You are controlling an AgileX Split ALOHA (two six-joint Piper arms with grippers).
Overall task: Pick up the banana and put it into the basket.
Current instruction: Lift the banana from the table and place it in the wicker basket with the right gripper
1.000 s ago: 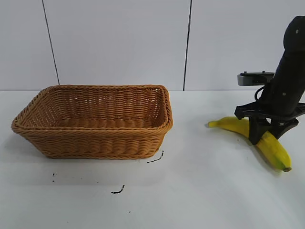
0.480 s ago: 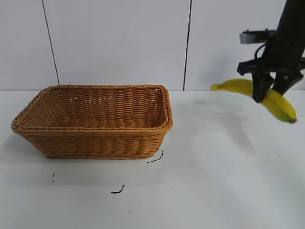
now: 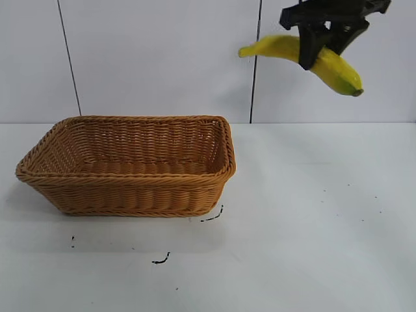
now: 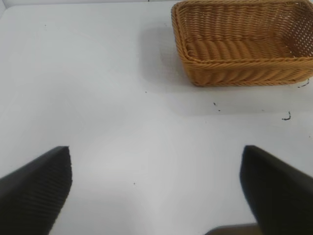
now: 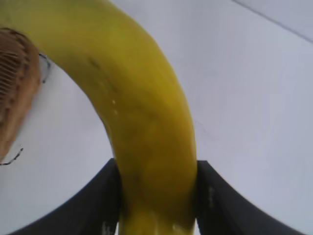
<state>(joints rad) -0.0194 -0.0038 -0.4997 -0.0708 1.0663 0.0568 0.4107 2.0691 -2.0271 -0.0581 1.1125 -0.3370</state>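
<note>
The banana (image 3: 328,62) is in the air, high above the worktop (image 3: 312,221), over its far right part. It hangs with the stem end pointing toward the left and the dark tip lower, toward the right. The right hand (image 3: 320,40) grips it around the middle, one finger on each side, and in the right wrist view the fruit (image 5: 146,127) fills the gap between the two dark fingers (image 5: 93,200) completely, so the hold looks firm.

The basket (image 3: 130,195) stands on the worktop toward the left edge, well apart from the banana, with its open side up. Nothing is seen inside it. A few small dark marks lie on the worktop just in front of it.

The left hand (image 4: 156,191) is not seen in the exterior view. In its own wrist view its two fingers are spread wide with nothing between them, above bare worktop, and the basket (image 4: 244,73) is farther away from it. It seems idle.

As I judge it, the first half of the task is done: the banana is picked up and lifted clear. What is left is to carry it sideways until it is over the basket, lower it, and let it go. The basket is wider than the banana is long, so I think it can go in lying flat.
</note>
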